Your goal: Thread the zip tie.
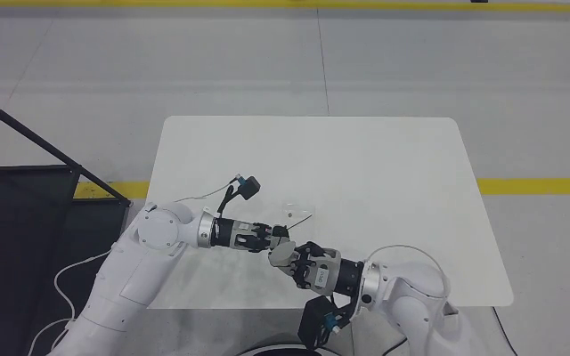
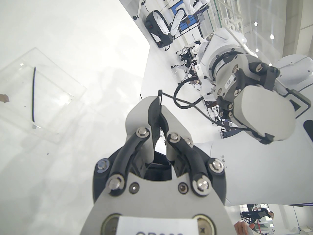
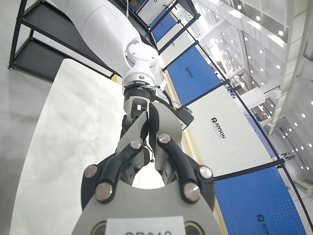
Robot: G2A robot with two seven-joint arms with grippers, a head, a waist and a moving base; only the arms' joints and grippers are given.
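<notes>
My left gripper (image 2: 157, 103) is shut on a black zip tie (image 2: 160, 92), whose head sticks out past the fingertips. From there the thin strap runs across to my right gripper (image 2: 265, 136), which faces it tip to tip. In the right wrist view, the right gripper (image 3: 148, 121) is shut with the thin black strap (image 3: 150, 151) hanging between its fingers. From above, the left gripper (image 1: 269, 238) and right gripper (image 1: 283, 252) meet over the table's front part.
A clear plastic tray (image 2: 56, 74) lies flat beside the grippers and holds a second black zip tie (image 2: 33, 94); from above the tray (image 1: 300, 214) sits just behind them. The white table (image 1: 383, 178) spreads wide to the back and right. A black rack (image 1: 36, 205) stands at its left.
</notes>
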